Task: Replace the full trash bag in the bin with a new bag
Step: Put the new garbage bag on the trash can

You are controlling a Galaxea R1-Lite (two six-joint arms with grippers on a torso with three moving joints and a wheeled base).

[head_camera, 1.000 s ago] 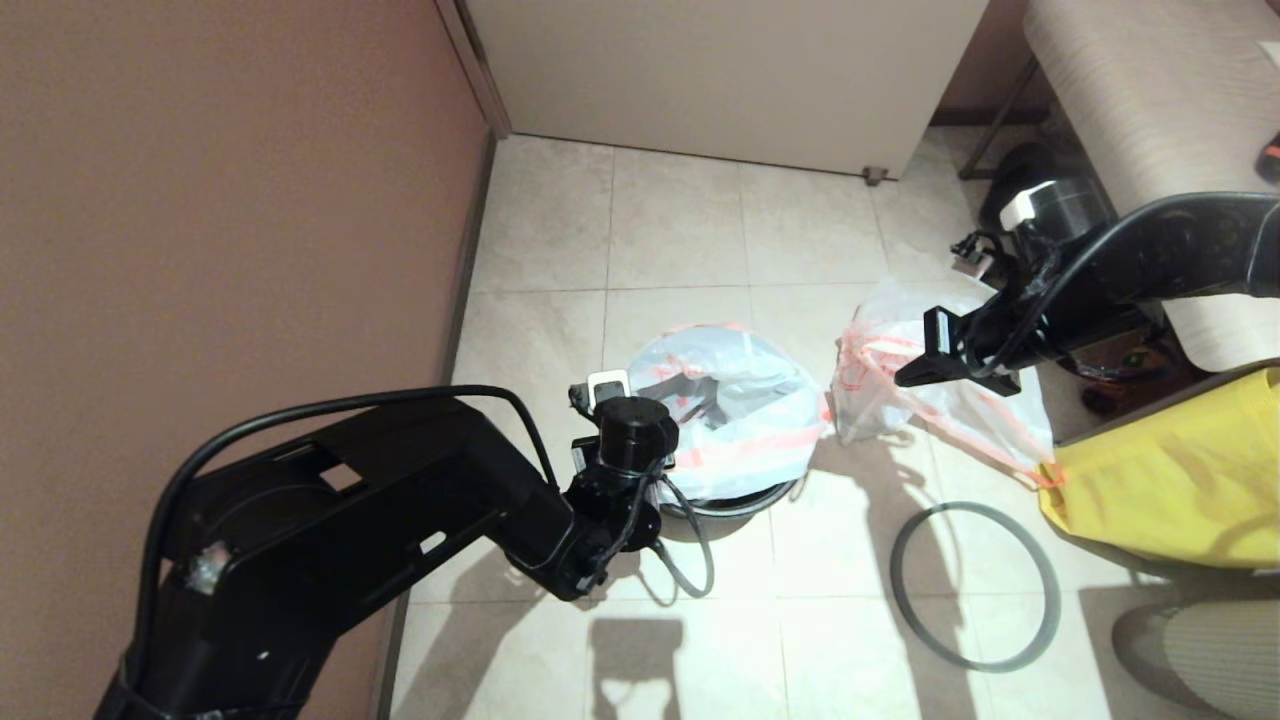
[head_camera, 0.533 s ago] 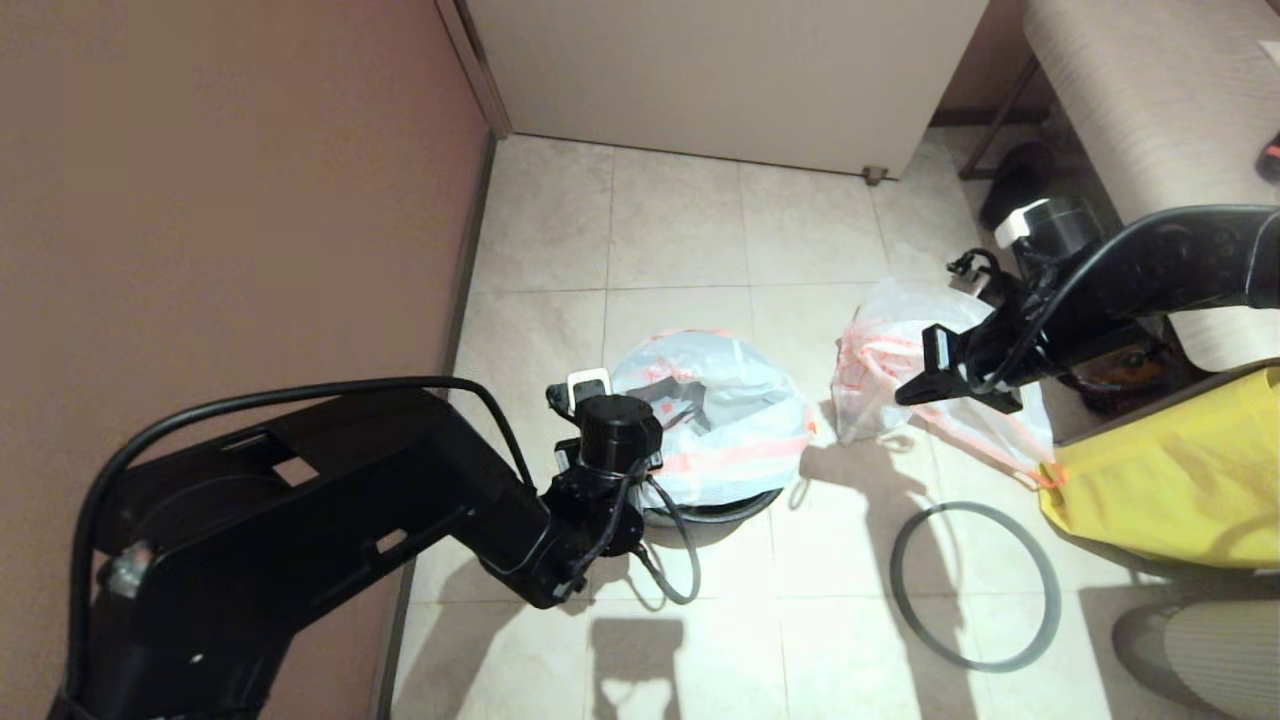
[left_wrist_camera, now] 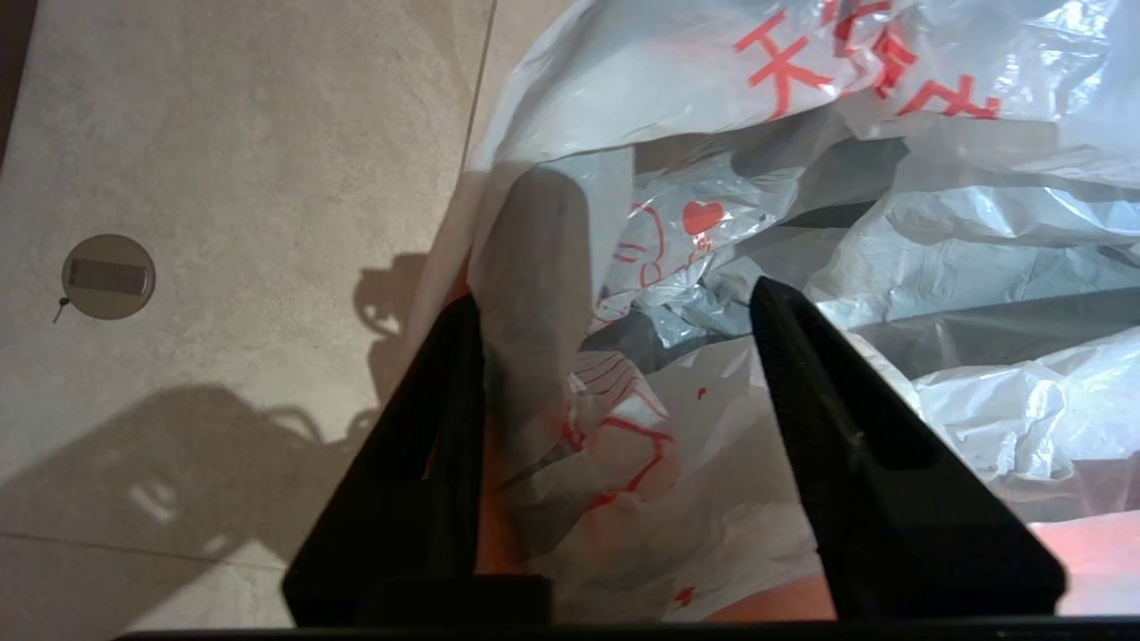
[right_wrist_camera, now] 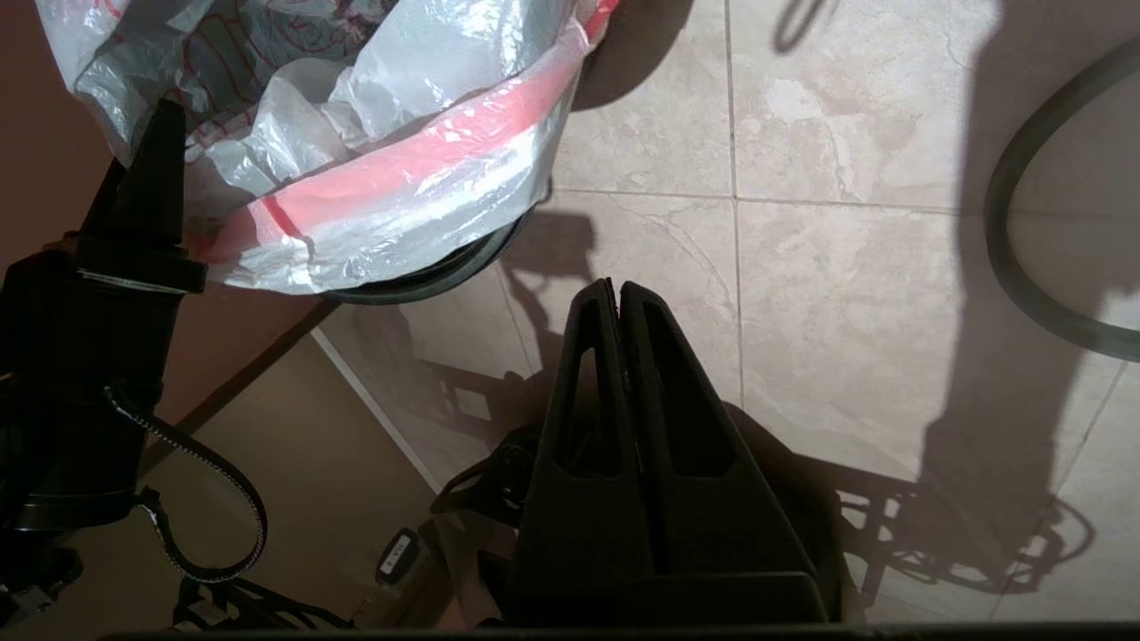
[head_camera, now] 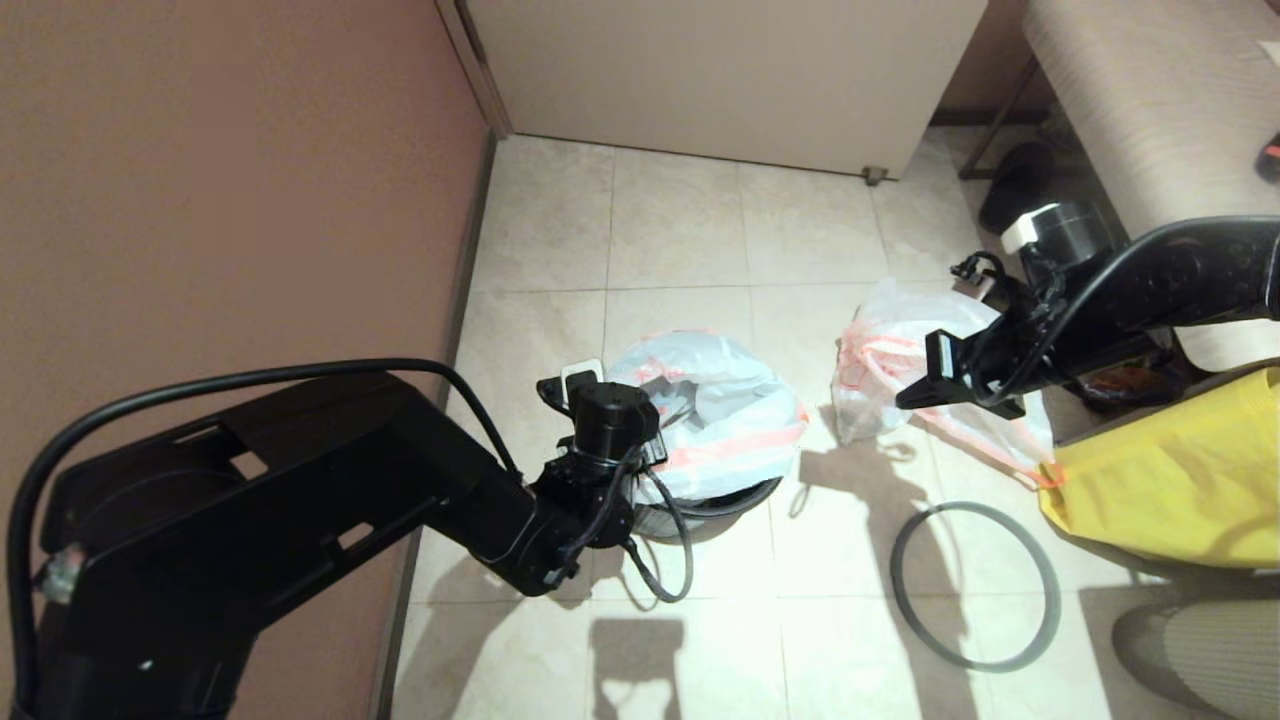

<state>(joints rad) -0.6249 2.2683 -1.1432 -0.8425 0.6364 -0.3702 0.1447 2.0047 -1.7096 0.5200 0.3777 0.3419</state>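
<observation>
Plastic film of the new bag (left_wrist_camera: 695,223) fills the space around the left gripper (left_wrist_camera: 614,307), whose two black fingers (left_wrist_camera: 802,374) stand well apart: one sits outside the hem, with a fold of the thin sheet draped against its inner face, while the other reaches into the bag's open mouth, and nothing is pinched between them. Red line print and a small red heart show on the film just ahead of the tips. In the head view this gripper (head_camera: 645,415) is at the bag's (head_camera: 735,420) near left edge, and the bag lies spread over the bin (head_camera: 735,497), of which only a dark curve shows beneath the pink-red hem. Farther out, to the gripper's right, the right gripper (head_camera: 905,400) hangs over the tiled floor (head_camera: 680,220) with its fingers pressed flat together, empty; the wrist view shows them (right_wrist_camera: 614,298) shut tight above bare tile. Just behind that gripper the full trash bag (head_camera: 885,355) sits on the floor, its drawstring trailing toward a yellow fabric bag (head_camera: 1170,480). Nearer the robot, the grey hoop (head_camera: 975,585) lies flat on the tiles, apart from the bin.
</observation>
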